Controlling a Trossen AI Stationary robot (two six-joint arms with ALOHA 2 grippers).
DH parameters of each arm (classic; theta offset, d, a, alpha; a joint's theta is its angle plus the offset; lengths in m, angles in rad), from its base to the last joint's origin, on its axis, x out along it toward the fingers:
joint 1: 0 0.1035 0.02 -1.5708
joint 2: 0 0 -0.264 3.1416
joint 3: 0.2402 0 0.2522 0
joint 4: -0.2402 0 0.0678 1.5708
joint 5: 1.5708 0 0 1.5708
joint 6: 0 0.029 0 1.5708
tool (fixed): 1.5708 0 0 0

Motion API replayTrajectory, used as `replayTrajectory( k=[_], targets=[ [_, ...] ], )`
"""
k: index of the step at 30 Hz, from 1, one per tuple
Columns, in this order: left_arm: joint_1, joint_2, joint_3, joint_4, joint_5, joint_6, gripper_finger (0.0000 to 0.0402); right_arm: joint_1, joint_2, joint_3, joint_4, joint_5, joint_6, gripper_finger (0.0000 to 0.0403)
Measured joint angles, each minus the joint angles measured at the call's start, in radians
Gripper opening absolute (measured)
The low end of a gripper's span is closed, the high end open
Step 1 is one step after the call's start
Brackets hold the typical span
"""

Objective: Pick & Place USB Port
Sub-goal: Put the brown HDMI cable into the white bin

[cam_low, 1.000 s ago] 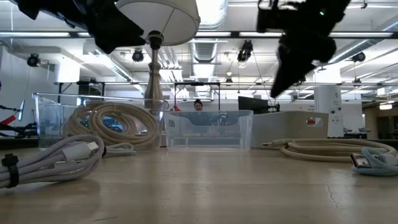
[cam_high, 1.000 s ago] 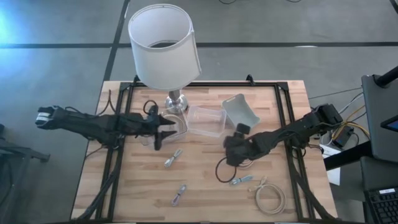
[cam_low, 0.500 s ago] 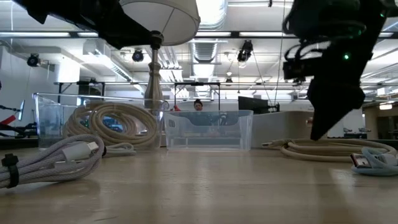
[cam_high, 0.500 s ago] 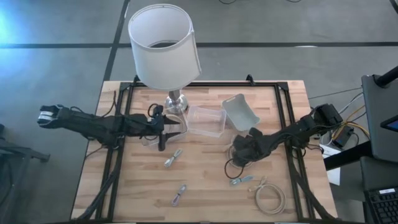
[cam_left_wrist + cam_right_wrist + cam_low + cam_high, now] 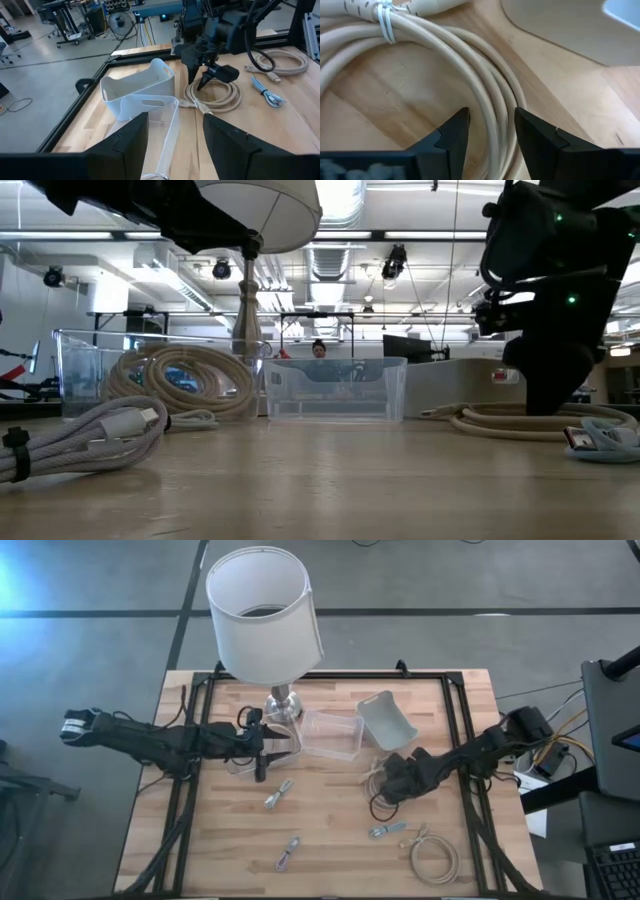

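A beige USB cable coil (image 5: 375, 780) lies on the table in front of the white bin. My right gripper (image 5: 490, 135) points steeply down over it, open. Its two fingers stand on either side of the coil's strands (image 5: 495, 115), close above the wood. In the left wrist view the same gripper (image 5: 205, 75) stands over the coil (image 5: 215, 95). My left gripper (image 5: 268, 752) hovers open near the lamp base, over a clear bin (image 5: 160, 380) that holds another beige cable.
Loose on the wood lie two grey cables (image 5: 279, 793) (image 5: 288, 853), a blue cable (image 5: 385, 830) and a second beige coil (image 5: 433, 858). A clear bin (image 5: 332, 732) and a white bin (image 5: 385, 720) sit at the middle. A lamp (image 5: 265, 615) stands behind them.
My right gripper has come down toward the table and a little toward its right edge, rolling as it went. It now straddles the beige coil, which lies where it was. My left gripper has rolled slightly in place.
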Motion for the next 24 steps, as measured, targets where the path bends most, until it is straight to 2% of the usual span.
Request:
replayTrajectory(
  k=[4, 8, 12, 15, 20, 24],
  targets=[
    [0.0, 0.0, 0.0, -0.001, 0.0, -0.009, 0.0193, 0.001, -0.004, -0.002, 0.007, -0.018, -0.015, 0.0126],
    [0.0, 0.0, 0.0, -0.001, 0.0, -0.021, 0.0193, 0.002, -0.009, 0.021, 0.009, -0.069, -0.071, 0.0074],
    [0.0, 0.0, -0.012, -0.005, 0.0, -0.027, 0.0193, 0.002, -0.018, 0.069, 0.004, -0.169, -0.118, 0.0024],
    [0.0, 0.001, -0.014, -0.009, 0.0, -0.049, 0.0193, 0.003, -0.028, 0.123, 0.0, -0.195, -0.157, 0.0016],
    [0.0, 0.001, -0.014, -0.009, 0.0, -0.078, 0.0193, 0.002, -0.035, 0.233, -0.002, -0.123, -0.283, 0.0015],
    [0.0, 0.001, -0.014, -0.008, 0.0, -0.079, 0.0193, 0.009, -0.033, 0.323, -0.001, 0.029, -0.496, 0.0015]
  ],
)
